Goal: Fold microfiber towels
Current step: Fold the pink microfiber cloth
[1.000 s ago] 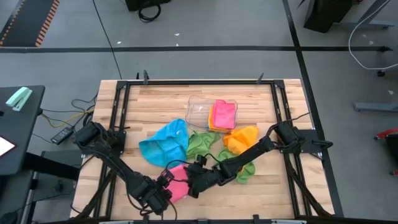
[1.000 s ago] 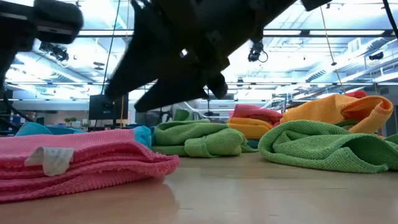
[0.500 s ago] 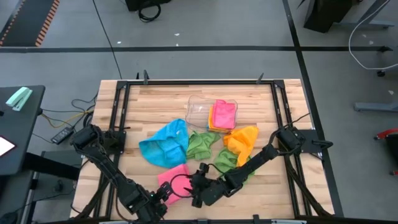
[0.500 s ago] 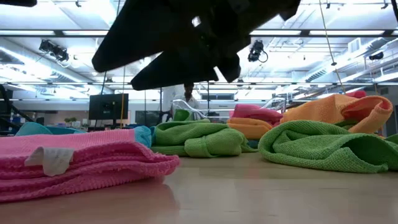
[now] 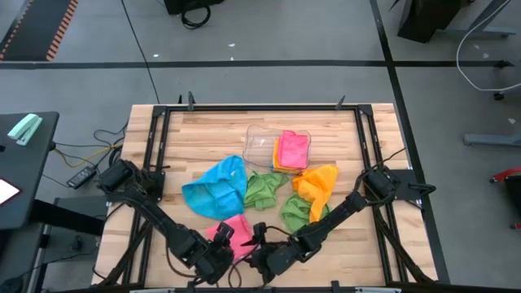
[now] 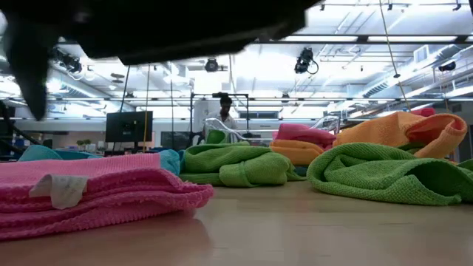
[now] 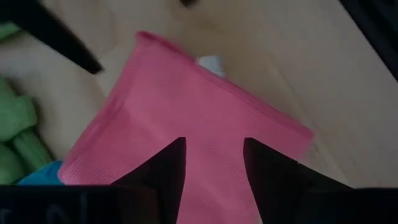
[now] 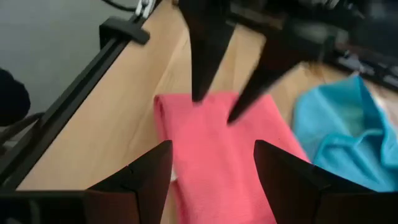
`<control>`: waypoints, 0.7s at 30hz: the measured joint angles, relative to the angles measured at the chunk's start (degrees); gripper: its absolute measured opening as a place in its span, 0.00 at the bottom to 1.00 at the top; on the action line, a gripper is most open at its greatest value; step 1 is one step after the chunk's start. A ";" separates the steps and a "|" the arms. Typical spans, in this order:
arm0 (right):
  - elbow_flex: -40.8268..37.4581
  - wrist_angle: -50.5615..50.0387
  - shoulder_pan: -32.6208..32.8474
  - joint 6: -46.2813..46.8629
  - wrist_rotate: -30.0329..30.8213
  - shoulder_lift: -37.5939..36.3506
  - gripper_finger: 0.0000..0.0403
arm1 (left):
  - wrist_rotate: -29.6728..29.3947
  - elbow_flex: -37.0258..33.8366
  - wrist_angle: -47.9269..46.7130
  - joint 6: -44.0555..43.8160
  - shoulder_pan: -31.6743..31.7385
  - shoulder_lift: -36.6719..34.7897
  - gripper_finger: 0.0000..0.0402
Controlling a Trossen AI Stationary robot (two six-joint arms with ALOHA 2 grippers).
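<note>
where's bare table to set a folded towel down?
Free: the far-left wood between the table frame and the clear tray; the near-right corner beside the green towel. Crowded: the middle, with blue towel, orange towel, and the pink towel under both grippers.

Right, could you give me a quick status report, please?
Both end effectors, left and right, open over folded pink towel. Nothing held. Green towels crumpled beside it.

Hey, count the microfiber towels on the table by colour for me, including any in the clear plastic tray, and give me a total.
Pink microfiber towels: 2, one folded near the front edge, one on top in the clear plastic tray at
Orange microfiber towels: 2, one crumpled, one under the pink in the tray
Green microfiber towels: 2
Blue microfiber towels: 1
Total: 7 visible
</note>
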 joint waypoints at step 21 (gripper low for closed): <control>0.00 -12.42 -4.36 -7.10 -8.54 0.00 0.58 | 0.13 0.00 -1.28 -23.84 -2.40 0.02 0.37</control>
